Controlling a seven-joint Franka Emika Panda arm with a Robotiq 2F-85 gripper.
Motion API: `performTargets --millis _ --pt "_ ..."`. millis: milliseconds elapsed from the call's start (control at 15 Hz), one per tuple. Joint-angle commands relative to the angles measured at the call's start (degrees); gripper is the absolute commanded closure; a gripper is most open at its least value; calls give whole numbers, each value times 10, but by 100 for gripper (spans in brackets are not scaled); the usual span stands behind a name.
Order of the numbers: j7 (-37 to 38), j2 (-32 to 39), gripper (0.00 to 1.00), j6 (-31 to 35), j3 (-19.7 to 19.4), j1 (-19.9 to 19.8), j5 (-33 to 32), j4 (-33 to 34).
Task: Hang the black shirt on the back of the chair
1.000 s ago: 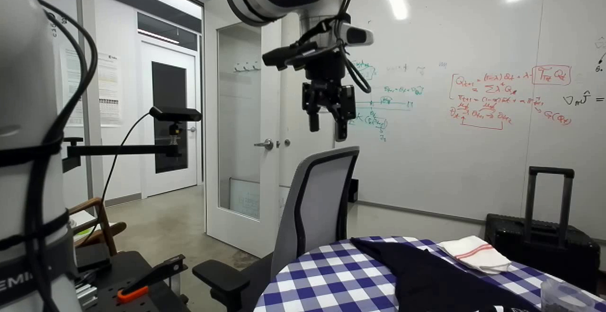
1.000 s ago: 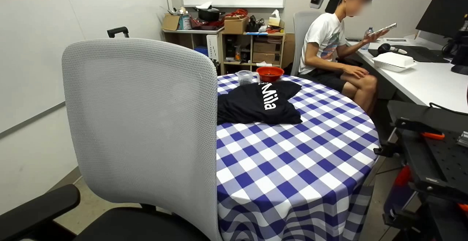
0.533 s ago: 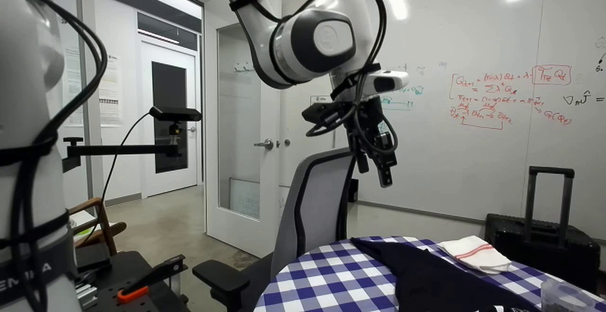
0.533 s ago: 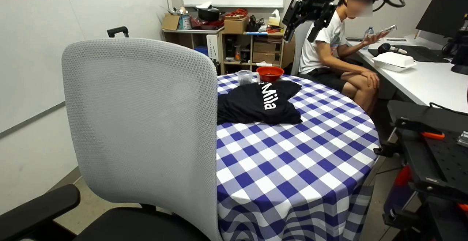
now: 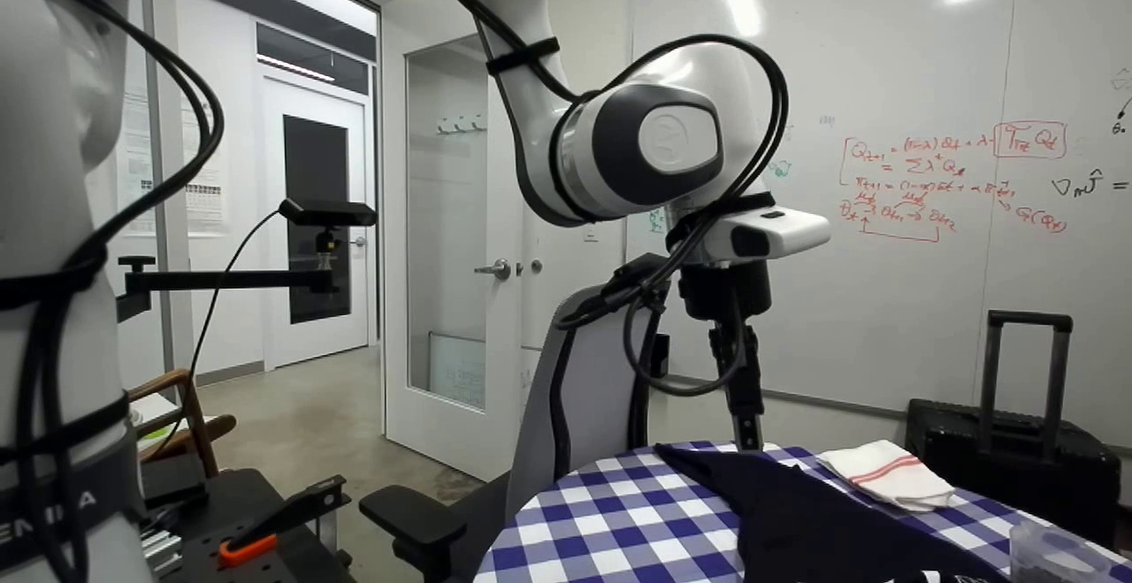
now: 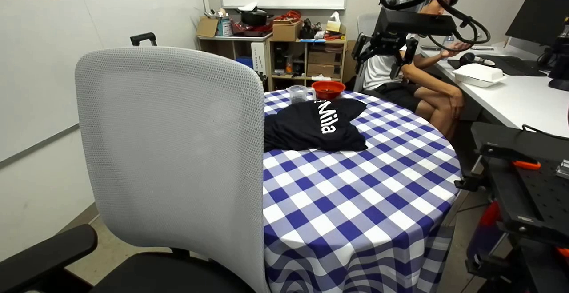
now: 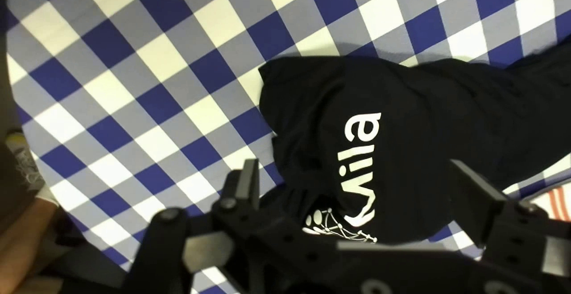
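Grasping the black shirt (image 7: 415, 138): not yet done; the shirt is laid rumpled on the round table (image 6: 426, 159), print up, partly hidden by the chair (image 6: 171, 146) in an exterior view.
Gripper (image 6: 376, 70): its fingers are set wide apart over the shirt, and nothing is gripped.
Tablecloth (image 7: 174, 75): may be pinched too if the fingers are pressed deep; the clear cup (image 6: 298, 94) and red bowl (image 6: 328, 89) could then be dragged.
Limp folds: if only a thin pleat is caught, the shirt may be lost mid-lift.
Backrest rim: may be struck, and the chair swivelled, if the shirt is carried low; a lopsided drape would likely be shed.
Cable loop (image 5: 679, 392): seen partly across the backrest in an exterior view; contact cannot be told, and a snag is risked.
Table edge: closely approached by the shirt's narrow end, on the chair's side.
Folded towel (image 5: 887, 475): laid just beside the shirt, so sideways room is narrowed.
Seated person (image 6: 429, 82): placed beside the table, so wide swings are best avoided; upward room is judged safer.
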Motion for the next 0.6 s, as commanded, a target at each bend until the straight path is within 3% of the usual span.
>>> performTargets --millis 0,200,533 --pt "-12 3 0 1 -22 26 37 -1" --pt "-11 4 0 1 -20 29 52 -2" --pt "208 68 0 -48 -76 95 -4 61"
